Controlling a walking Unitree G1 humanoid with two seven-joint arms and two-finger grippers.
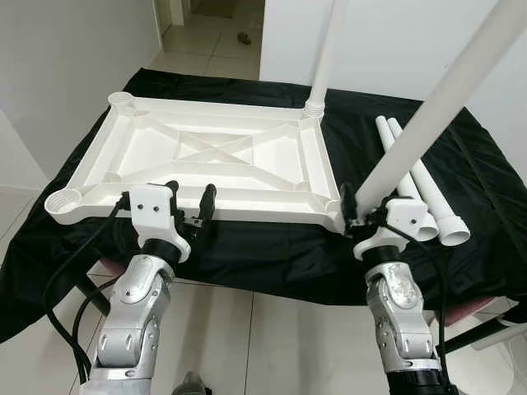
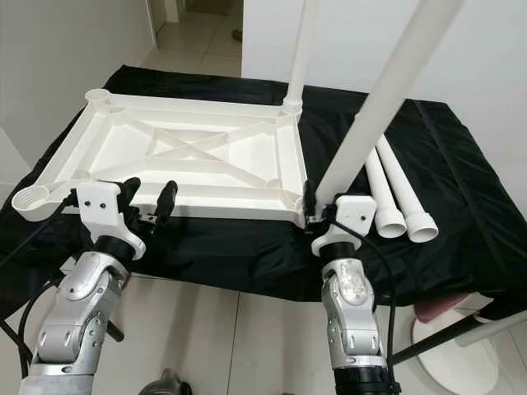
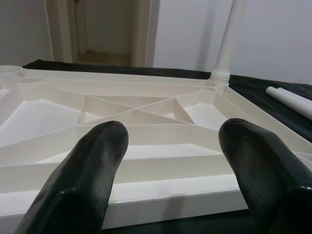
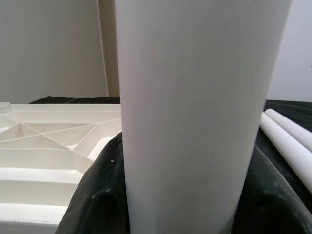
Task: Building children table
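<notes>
The white plastic tabletop (image 1: 206, 160) lies upside down across the middle of the frame on a black cloth (image 1: 272, 255), ribbed underside up so its corner sockets face the ceiling and can take legs. You can see the moulded diagonal ribs crossing in an X at its centre, and round collared sockets at the corners, the near-left one (image 1: 64, 202) and far-left one (image 1: 122, 100) both open. One leg (image 1: 328, 58) already stands upright in the far-right socket, rising out of the top of the frame. Now to the action: the right gripper (image 1: 356, 212) is clamped around another leg (image 1: 445, 99), a smooth white tube that slants up toward the upper right, its lower end down at the near-right corner of the tabletop, seemingly being lined up with the socket there; whether it is seated yet is hidden behind the gripper. The left gripper (image 1: 191, 206) sits at the near edge of the tabletop, lower left of centre, its black fingers (image 3: 87, 175) spread wide and gripping nothing, likely placed to steady the slab against the push. Two spare legs (image 1: 416, 185) lie side by side on the cloth at the right, open ends toward the camera, near at hand for later. Below, pale floor tiles (image 1: 247, 337).
</notes>
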